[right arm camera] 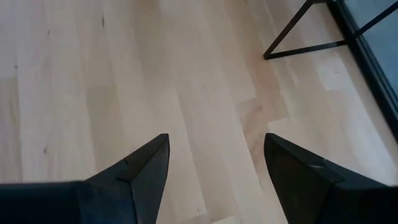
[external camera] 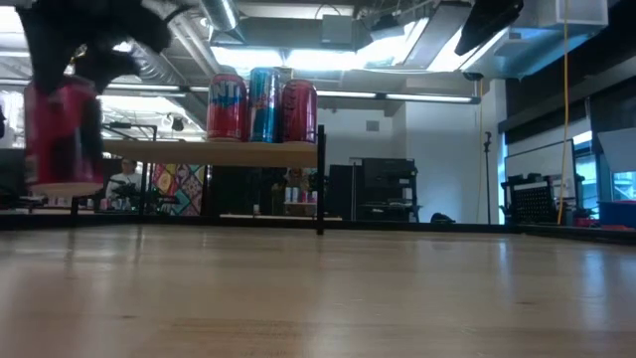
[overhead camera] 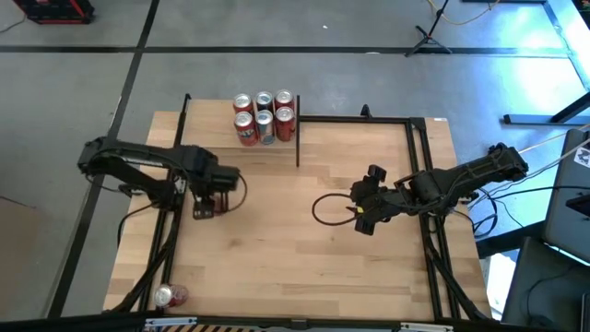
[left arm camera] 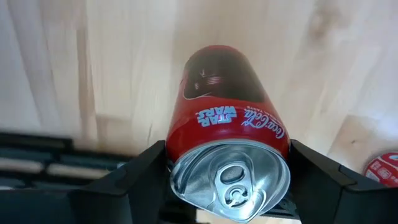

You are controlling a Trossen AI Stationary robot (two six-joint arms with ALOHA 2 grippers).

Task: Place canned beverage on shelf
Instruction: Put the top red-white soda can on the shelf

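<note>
My left gripper (overhead camera: 208,199) is shut on a red Coca-Cola can (left arm camera: 227,118), which hangs above the table's left half; the low view shows that can (external camera: 62,134) clear of the tabletop. The shelf (external camera: 214,152) stands at the table's far edge, a light-wood board on black posts. Several cans (overhead camera: 264,116) stand upright on it. My right gripper (right arm camera: 214,168) hovers open over the table's right half, nothing between its fingers. My left gripper pinches the can's side wall just below its top rim (left arm camera: 180,146) between its two fingers (left arm camera: 146,171). The fingers come from above, pointing down, one on each side. The can hangs upright below them, pull tab up, lifted clear of the table.
Another red can (overhead camera: 171,295) stands upright at the table's near left corner. A black cable loop (overhead camera: 327,208) lies near my right gripper. Black frame rails (overhead camera: 369,118) run along the far and right edges. Bare wood lies between the arms.
</note>
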